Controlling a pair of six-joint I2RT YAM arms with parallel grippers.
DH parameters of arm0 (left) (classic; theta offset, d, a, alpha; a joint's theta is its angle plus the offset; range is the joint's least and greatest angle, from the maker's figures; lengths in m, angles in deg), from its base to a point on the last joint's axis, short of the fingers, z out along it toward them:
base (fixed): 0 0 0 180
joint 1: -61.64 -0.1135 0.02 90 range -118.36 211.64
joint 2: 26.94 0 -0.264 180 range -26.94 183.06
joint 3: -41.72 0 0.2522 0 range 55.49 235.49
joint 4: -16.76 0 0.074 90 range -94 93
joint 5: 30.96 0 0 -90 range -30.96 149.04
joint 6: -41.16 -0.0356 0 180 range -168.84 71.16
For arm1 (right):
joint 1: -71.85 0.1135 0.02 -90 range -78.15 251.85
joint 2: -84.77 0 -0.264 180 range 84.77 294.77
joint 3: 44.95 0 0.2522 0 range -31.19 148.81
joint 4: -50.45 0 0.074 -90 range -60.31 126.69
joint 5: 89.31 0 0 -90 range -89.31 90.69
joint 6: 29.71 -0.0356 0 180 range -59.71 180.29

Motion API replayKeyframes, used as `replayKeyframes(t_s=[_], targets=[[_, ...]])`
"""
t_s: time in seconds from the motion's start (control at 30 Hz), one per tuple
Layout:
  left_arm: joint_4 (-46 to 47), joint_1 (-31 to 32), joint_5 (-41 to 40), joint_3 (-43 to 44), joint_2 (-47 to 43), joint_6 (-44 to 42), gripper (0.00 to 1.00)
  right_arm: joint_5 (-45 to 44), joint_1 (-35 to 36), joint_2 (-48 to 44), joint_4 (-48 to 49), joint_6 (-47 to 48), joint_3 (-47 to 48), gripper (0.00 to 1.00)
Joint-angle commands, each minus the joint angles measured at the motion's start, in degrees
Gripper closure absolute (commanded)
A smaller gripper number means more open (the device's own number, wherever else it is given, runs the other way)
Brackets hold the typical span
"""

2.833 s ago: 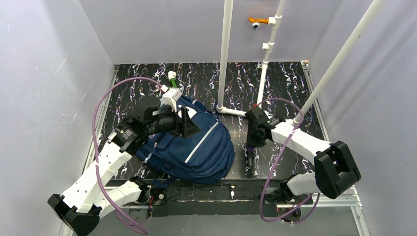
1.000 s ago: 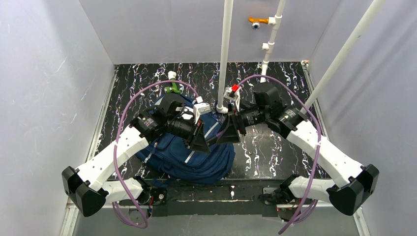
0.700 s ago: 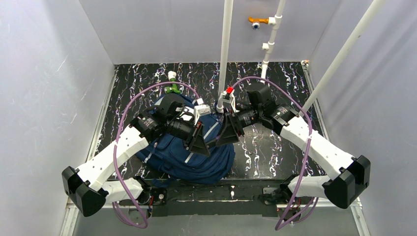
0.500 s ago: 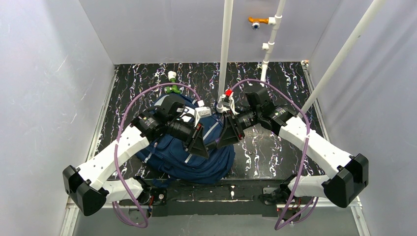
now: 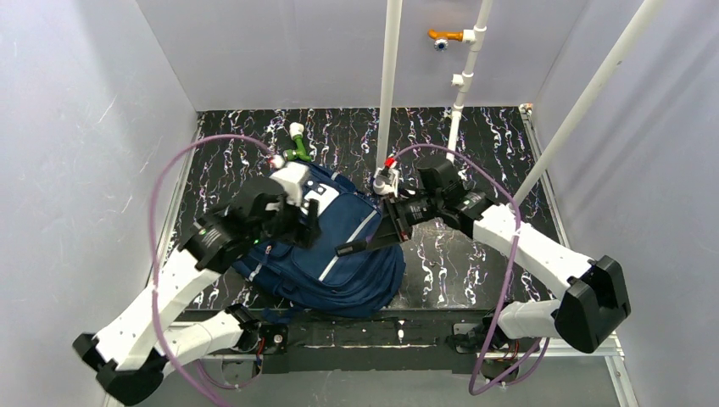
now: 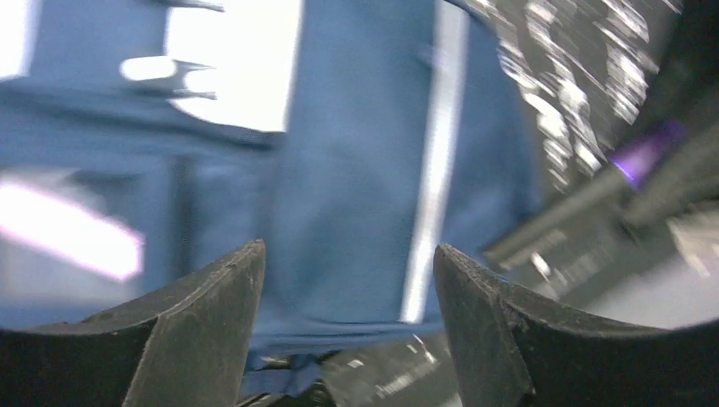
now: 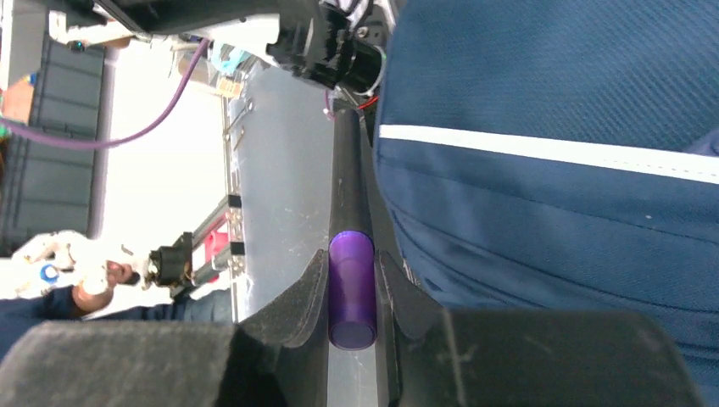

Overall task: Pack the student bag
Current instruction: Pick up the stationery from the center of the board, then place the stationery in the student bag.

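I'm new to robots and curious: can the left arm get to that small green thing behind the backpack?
Probably yes. The green thing lies just beyond the student bag, near the left hand, which is open and empty; nothing seems to stand between them.

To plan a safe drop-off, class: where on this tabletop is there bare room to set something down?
Bare: the table's far strip between the green item and the white pipe, and its far right corner. Crowded: over and around the student bag.
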Motion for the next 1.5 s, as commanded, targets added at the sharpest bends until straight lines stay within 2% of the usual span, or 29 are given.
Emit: replayKeyframes(t_s=[0.0,0.1,0.17,0.3,0.5,0.83,1.0,1.1,1.17,1.23,1.3,1.37,1.47], targets=[[-7.39,-0.73,-42.99,-0.96,-4.49,4.87,0.26,-9.32,3.3,1.35,23.43,-25.72,-3.63,0.99],[-9.57,-2.05,-45.18,-0.54,-4.15,8.97,0.2,-20.38,9.81,2.86,31.07,-35.65,-3.17,0.99],[-9.17,-3.42,-42.7,-0.54,-5.92,13.73,0.2,-26.91,14.4,4.58,36.44,-42.15,-3.4,0.99],[-3.73,-3.55,-36.66,-0.97,-9.74,13.53,0.2,-39.27,20.05,9.11,40.8,-49.61,-4.35,0.99],[-5.52,-3.55,-29.79,5.01,-9.75,12.91,0.2,-42.44,20.9,17.5,45.7,-55.96,-2.11,0.99],[-2.59,-3.55,-20.21,5.71,-16.06,18.77,0.23,-55.66,23.57,21.25,37.51,-63.43,0.87,0.99],[-1.16,-3.56,-22.14,5.66,-17.98,16.02,0.22,-58.63,24.76,26.89,39.41,-64.62,5.81,0.98],[-2.46,-3.57,-24.46,6.95,-18.77,13.72,0.22,-59.92,24.84,31.18,44.66,-64.65,7.92,0.9],[-2.62,-3.55,-25.15,6.77,-20.06,12.55,0.22,-62.41,25.49,33.77,49.73,-61.34,8.63,0.85],[-2.61,-3.55,-25.91,5.88,-21.8,11.96,0.22,-64.41,26.25,34.81,51.82,-59.21,7.94,0.71],[-2.64,-3.55,-26.31,5.03,-23.2,11.89,0.22,-63.3,26.34,34.69,54.63,-56.72,6.17,0.52],[-2.56,-3.55,-26.2,3.88,-24.37,12.16,0.22,-62.19,26.35,33.81,51.76,-53.3,6.1,0.37],[-1.67,-3.57,-26.15,2.04,-25.14,12.2,0.22,-60.84,26.35,32.02,40.19,-46.79,8.96,0.27]])
